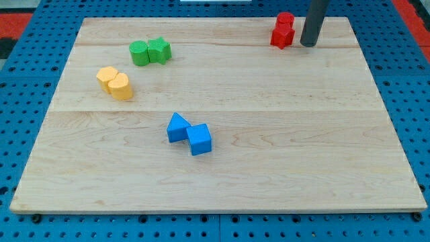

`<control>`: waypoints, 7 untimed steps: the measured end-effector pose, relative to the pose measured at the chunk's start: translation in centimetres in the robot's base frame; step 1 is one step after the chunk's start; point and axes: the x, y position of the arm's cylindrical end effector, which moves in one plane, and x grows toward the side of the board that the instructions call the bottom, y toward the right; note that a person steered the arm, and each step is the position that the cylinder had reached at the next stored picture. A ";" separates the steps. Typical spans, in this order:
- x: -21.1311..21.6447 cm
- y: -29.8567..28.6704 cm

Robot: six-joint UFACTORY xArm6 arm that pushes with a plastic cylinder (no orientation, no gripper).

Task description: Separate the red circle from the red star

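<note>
While the dark rod stands near the counter's [222, 181] far right corner, my tip [308, 44] rests just right of the two red blocks, apart from them. It is a plain rod end effector with no jaws, holding nothing. The red circle [285, 21] and red star [281, 35] touch each other by the far edge, the circle behind.
</note>
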 end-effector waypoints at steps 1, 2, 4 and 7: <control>-2.7 0.7; -5.2 0.8; -6.0 -4.4; -1.2 -16.1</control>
